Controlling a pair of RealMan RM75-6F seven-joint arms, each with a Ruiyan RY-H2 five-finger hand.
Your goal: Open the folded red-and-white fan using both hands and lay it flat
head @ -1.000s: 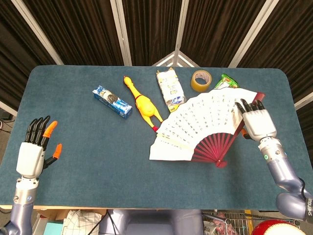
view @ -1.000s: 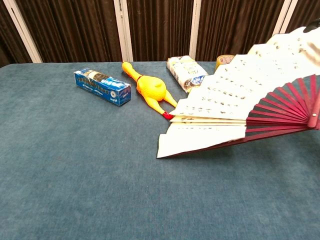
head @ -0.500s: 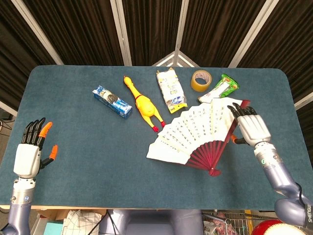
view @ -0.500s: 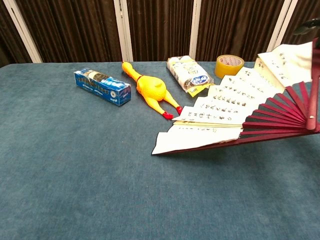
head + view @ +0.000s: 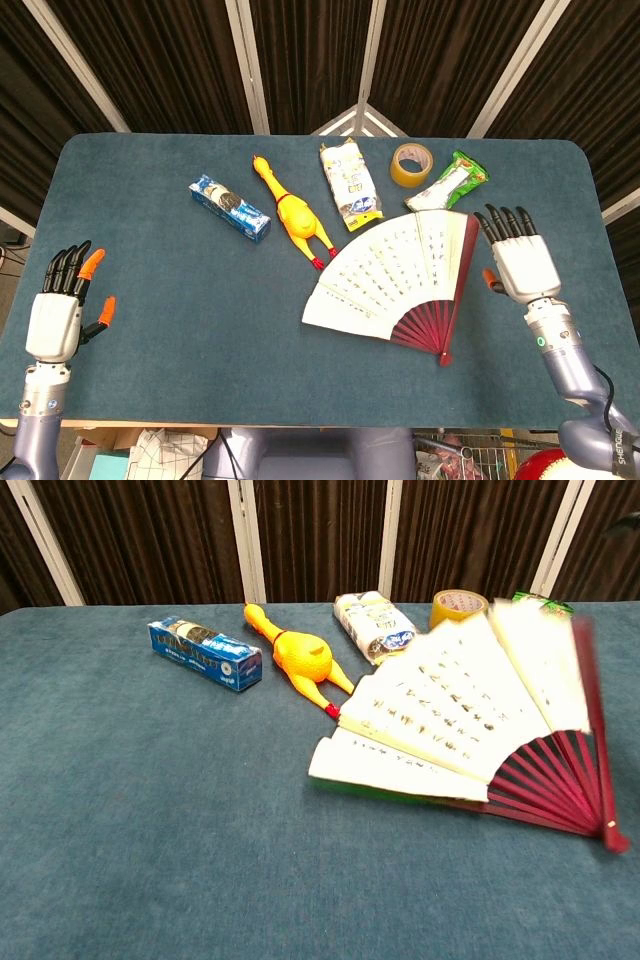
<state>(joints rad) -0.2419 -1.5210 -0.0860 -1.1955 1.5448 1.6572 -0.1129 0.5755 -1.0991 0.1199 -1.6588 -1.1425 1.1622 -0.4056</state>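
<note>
The red-and-white fan (image 5: 395, 275) (image 5: 455, 715) lies spread open on the blue table, white leaf with small writing, dark red ribs meeting at a pivot near the front right. My right hand (image 5: 520, 260) hovers just right of the fan's outer rib, fingers spread, holding nothing. My left hand (image 5: 65, 305) stays far off at the table's left edge, fingers apart and empty. Only a dark fingertip of my right hand shows in the chest view.
Behind the fan lie a yellow rubber chicken (image 5: 293, 213), a blue box (image 5: 230, 207), a white packet (image 5: 348, 183), a tape roll (image 5: 410, 164) and a green packet (image 5: 455, 178). The chicken's red feet sit close to the fan's left edge.
The right hand has let go of the fan and drawn slightly right. The fan's right side is still dropping from a raised tilt towards the table. The left hand barely moved.
</note>
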